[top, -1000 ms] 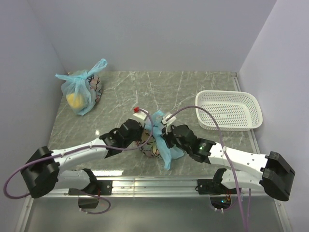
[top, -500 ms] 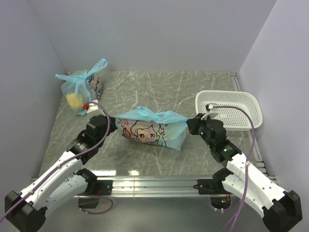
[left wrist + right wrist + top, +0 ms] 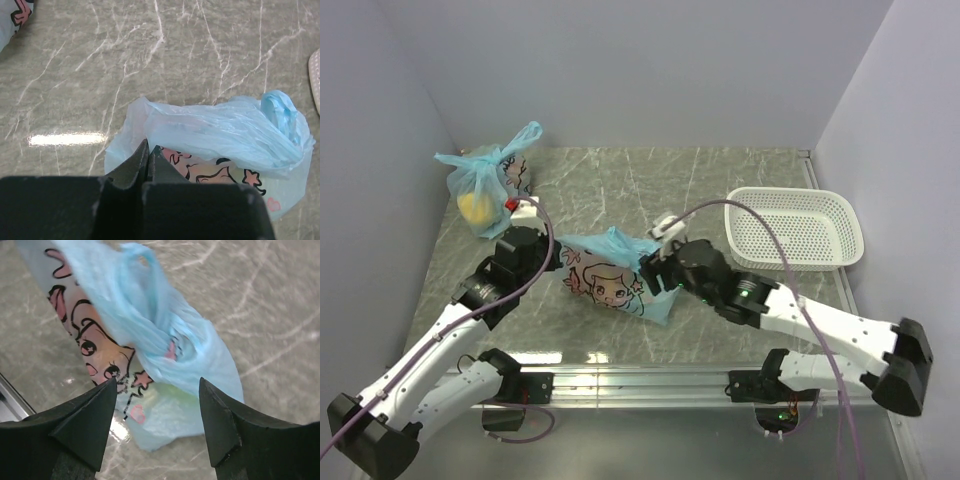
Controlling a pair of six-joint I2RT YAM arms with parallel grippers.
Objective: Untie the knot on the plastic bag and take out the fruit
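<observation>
The plastic bag (image 3: 610,278) is light blue with a cartoon print and sags on the marble table between my arms. My left gripper (image 3: 556,262) is shut on the film at its left edge, and its closed tips (image 3: 149,148) press into the bag (image 3: 220,135). My right gripper (image 3: 656,272) is open, with its fingers (image 3: 95,415) spread over the bag's right end (image 3: 165,355) and not touching it. A bunched handle loop (image 3: 280,107) sticks up. I cannot tell whether the knot still holds. The fruit is hidden inside; only a faint green tint (image 3: 172,390) shows through.
A second tied blue bag with a yellow lump (image 3: 485,190) stands at the back left, close to my left arm. A white perforated basket (image 3: 795,228) sits at the right. Grey walls close in the table on three sides.
Half a second ago the bag was stretched taut between both shut grippers. The right gripper has since let go and opened, moving left, and the bag has gone slack.
</observation>
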